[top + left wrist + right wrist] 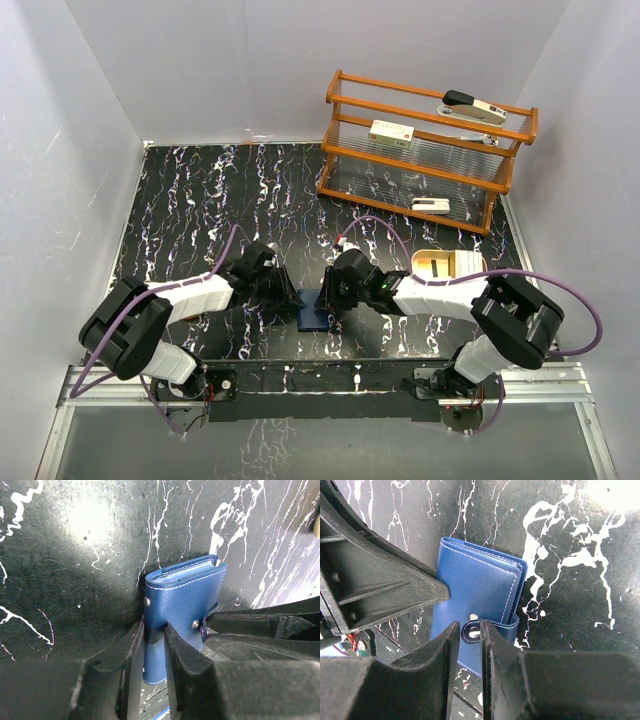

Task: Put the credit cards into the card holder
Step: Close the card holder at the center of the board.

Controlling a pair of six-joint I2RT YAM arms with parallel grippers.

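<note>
Navy-blue leather folding card holder (315,318) lay folded on the black white-veined tabletop (190,200) (near front edge), between both arms; left gripper (154,630) pinched its edge, right gripper (468,628) sat part open at its snap tab (471,632).

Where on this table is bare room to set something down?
Bare: the far-left stretch of black tabletop, between the left wall and the wooden rack. Crowded: near centre, where left pincer and right pincer meet on the card holder, and the right, with the beige tray.
</note>
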